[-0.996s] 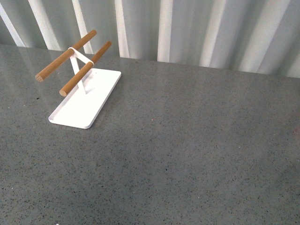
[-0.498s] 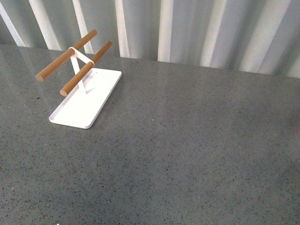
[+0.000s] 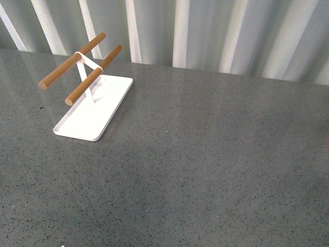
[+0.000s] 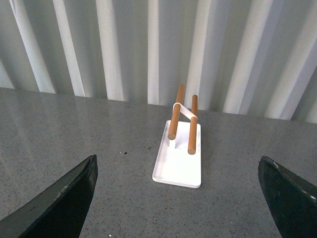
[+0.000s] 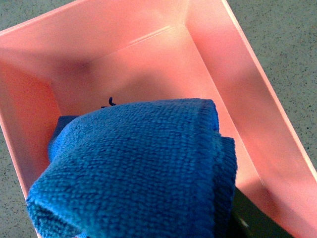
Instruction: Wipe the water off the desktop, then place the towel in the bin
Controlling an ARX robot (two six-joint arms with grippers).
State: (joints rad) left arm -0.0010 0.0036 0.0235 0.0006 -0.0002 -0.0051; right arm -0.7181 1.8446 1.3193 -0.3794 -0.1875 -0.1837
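In the right wrist view the bright blue towel [image 5: 138, 168] hangs bunched over the inside of the pink bin [image 5: 148, 54], its lower folds down within the walls. My right gripper is shut on the towel and almost wholly hidden by it; only one dark finger [image 5: 247, 217] shows beside the cloth. My left gripper [image 4: 177, 159] is open above the speckled grey desktop [image 4: 74, 134], nothing between its fingers. The front view shows the desktop [image 3: 205, 170] with no arm, towel or bin in it. I can make out no water on the surface.
A white tray stand [image 3: 92, 110] with two wooden rods [image 3: 72, 62] sits at the back left of the desktop; the same tray stand [image 4: 178, 166] lies ahead of my left gripper. A ribbed white wall [image 3: 205, 31] closes off the far edge.
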